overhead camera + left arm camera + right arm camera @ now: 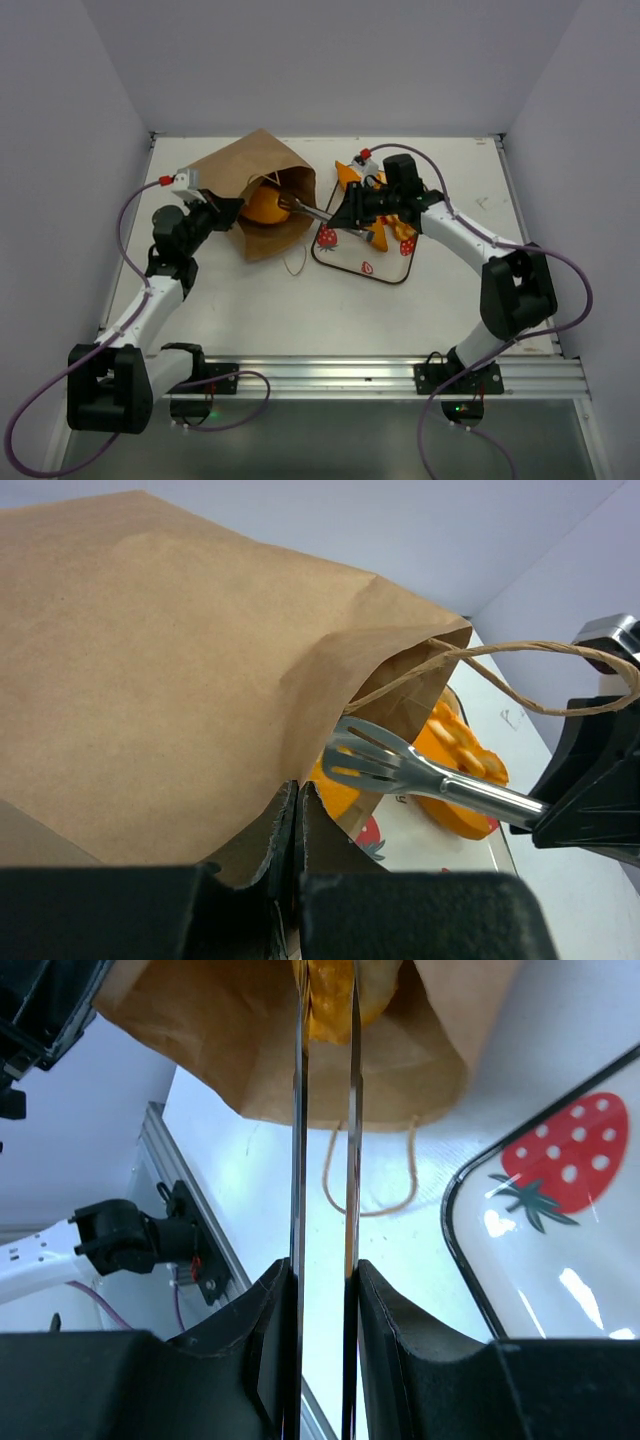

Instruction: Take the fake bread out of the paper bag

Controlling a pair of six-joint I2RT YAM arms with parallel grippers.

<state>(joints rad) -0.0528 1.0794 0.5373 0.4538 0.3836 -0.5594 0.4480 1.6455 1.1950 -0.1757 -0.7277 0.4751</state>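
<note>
The brown paper bag (262, 180) lies on its side, mouth toward the right. My left gripper (222, 212) is shut on the bag's rim; in the left wrist view the jaws (298, 810) pinch the paper (150, 680). My right gripper (352, 208) is shut on metal tongs (315, 213) whose tips reach into the bag's mouth. An orange bread piece (265, 205) sits in the mouth. In the right wrist view the tong blades (300, 1110) close on that bread (330, 1000) at the bag (250, 1050). The gripper itself (325, 1270) squeezes the tong arms.
A strawberry-print tray (365, 262) lies right of the bag, under my right arm, with orange bread pieces on it (347, 172); one also shows in the left wrist view (460, 765). The bag's string handle (365, 1205) rests on the table between bag and tray.
</note>
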